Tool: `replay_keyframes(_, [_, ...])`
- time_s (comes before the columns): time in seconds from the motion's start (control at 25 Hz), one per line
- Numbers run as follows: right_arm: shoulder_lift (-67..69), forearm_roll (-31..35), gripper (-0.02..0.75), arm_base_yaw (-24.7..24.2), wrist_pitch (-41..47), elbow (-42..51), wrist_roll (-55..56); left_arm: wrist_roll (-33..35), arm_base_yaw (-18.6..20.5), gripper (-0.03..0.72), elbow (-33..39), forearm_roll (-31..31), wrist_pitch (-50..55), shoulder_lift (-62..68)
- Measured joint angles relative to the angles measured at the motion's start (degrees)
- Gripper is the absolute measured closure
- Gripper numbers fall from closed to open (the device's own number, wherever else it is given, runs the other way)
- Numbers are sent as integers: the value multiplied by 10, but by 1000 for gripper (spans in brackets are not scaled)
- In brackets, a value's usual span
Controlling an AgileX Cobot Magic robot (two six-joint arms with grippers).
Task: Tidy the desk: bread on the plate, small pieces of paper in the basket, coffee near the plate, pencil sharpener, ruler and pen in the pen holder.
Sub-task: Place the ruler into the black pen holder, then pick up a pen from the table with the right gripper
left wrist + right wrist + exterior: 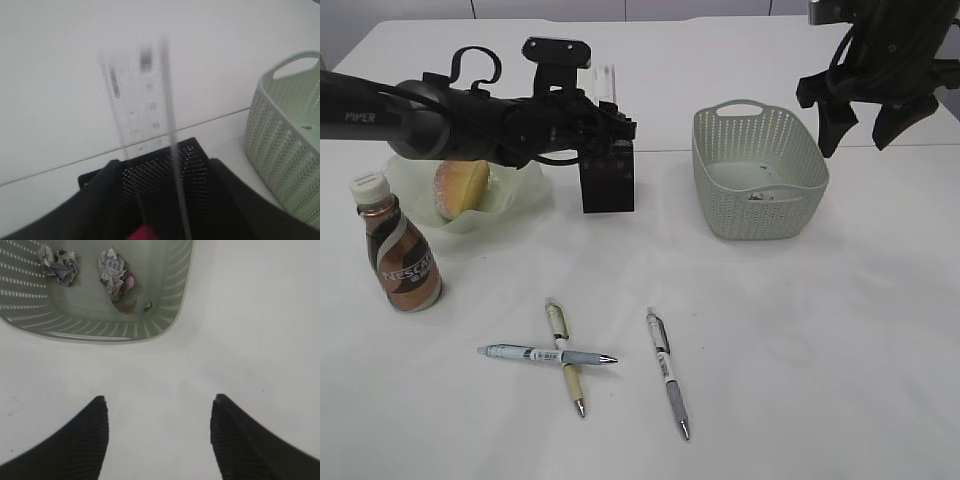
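Your left gripper (605,110) had its jaws spread either side of the ruler (145,105), which stood upright in the pen holder (607,180); whether the pads touched it I could not tell. Your right gripper (159,435) hung open and empty above bare desk (820,330), just near of the basket (760,172) holding crumpled paper scraps (114,265). At far left the bread (460,187) sat on the plate (525,190), the coffee (398,245) beside it. Three pens (665,370) lay nearer, two of them crossed.
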Motion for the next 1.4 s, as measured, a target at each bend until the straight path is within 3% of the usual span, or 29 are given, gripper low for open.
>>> replay_keyframes(0.2, [0,0,267,0,0,0,0,0,0,187,0,-17,5,0])
replay_keyframes(0.6, [0,0,267,0,0,0,0,-1,0,172,0,23,82,-66])
replay_keyframes(1.0, [0,20,267,0,0,0,0,-12,17,175,0,35,397,-231])
replay_keyframes(1.4, [0,183,267,0,0,0,-51,-18,71,180,-49,38,762,-344])
